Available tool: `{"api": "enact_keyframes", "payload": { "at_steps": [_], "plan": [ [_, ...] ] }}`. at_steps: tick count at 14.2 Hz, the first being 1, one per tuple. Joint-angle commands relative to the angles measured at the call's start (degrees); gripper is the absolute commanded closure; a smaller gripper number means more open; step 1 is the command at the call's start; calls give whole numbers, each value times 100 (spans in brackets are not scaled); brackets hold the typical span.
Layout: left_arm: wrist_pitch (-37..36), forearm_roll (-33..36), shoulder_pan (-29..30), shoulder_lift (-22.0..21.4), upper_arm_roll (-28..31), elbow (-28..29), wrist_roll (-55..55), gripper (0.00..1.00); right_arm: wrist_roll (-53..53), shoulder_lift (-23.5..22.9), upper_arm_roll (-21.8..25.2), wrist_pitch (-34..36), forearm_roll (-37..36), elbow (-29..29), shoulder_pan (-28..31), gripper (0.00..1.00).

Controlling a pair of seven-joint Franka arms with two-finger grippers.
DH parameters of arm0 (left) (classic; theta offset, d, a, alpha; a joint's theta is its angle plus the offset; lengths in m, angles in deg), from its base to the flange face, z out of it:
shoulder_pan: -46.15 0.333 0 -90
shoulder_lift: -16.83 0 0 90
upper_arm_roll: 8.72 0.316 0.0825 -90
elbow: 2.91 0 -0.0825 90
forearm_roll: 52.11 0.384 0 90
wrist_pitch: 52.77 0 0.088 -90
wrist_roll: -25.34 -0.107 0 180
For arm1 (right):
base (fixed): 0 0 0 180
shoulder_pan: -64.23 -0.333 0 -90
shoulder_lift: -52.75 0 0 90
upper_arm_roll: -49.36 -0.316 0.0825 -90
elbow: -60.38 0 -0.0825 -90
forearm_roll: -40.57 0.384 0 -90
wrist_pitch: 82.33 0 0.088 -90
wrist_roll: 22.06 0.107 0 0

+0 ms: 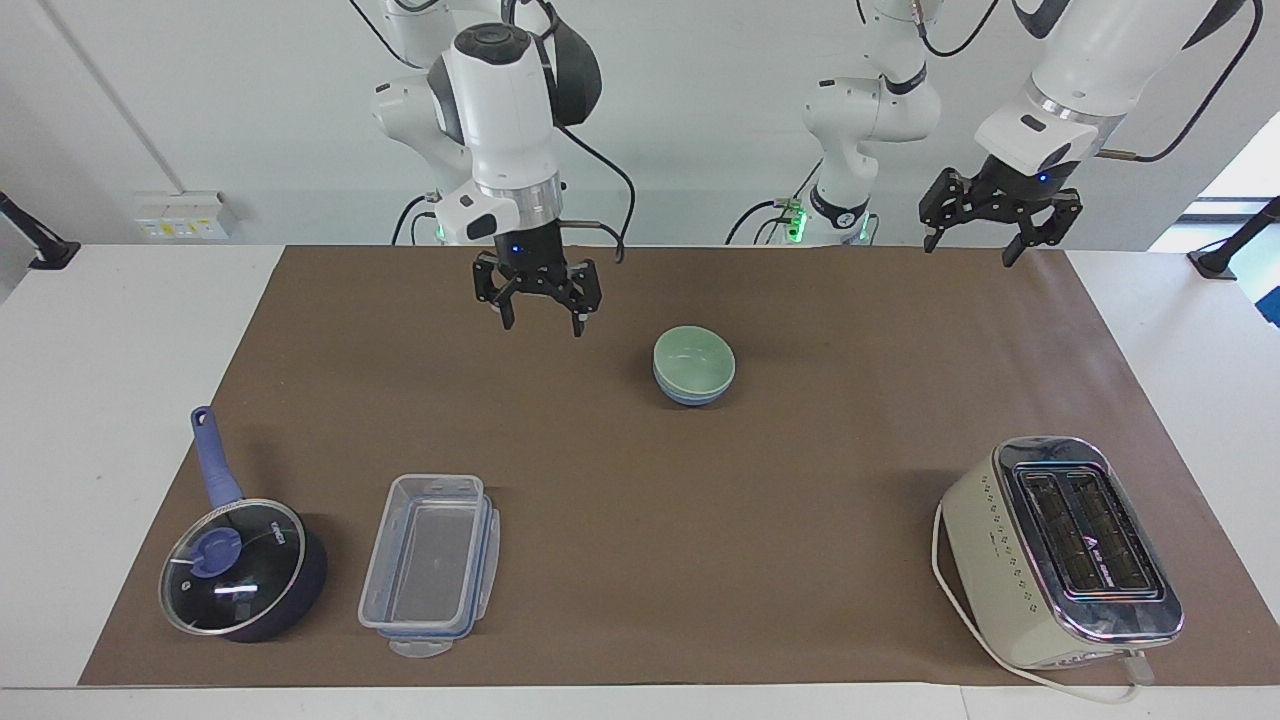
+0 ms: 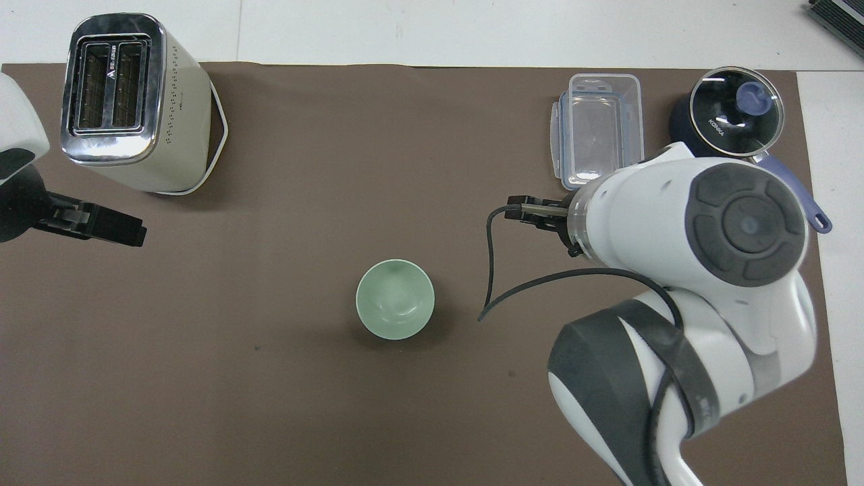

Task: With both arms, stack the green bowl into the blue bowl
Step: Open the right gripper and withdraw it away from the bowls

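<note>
The green bowl (image 1: 693, 360) (image 2: 395, 299) sits nested in the blue bowl (image 1: 690, 396) near the middle of the brown mat (image 1: 800, 480). Only the blue bowl's lower side shows under the green rim in the facing view, and from overhead it is hidden. My right gripper (image 1: 541, 318) hangs open and empty over bare mat, off to the side of the bowls toward the right arm's end and apart from them. In the overhead view its wrist covers only part of its fingers. My left gripper (image 1: 970, 250) waits open and raised over the mat's corner at the left arm's end.
A cream toaster (image 1: 1060, 550) (image 2: 128, 101) stands at the left arm's end, farther from the robots than the bowls. A clear plastic container (image 1: 430, 560) (image 2: 597, 135) and a dark blue lidded saucepan (image 1: 240, 565) (image 2: 725, 125) sit toward the right arm's end.
</note>
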Motion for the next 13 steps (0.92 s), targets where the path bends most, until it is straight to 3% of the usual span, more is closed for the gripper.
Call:
{"api": "enact_keyframes", "payload": {
  "at_steps": [1,6,13],
  "plan": [
    [-9,92,38,-131,-40,141,-40,0,-25,305,28,268,47,-37,143,0],
    [-27,92,38,-131,-40,141,-31,0,-427,455,362,1041,240,445,275,0],
    [-27,92,65,-139,-23,150,-14,0,-2360,560,1179,2465,258,1141,758,0]
  ]
}}
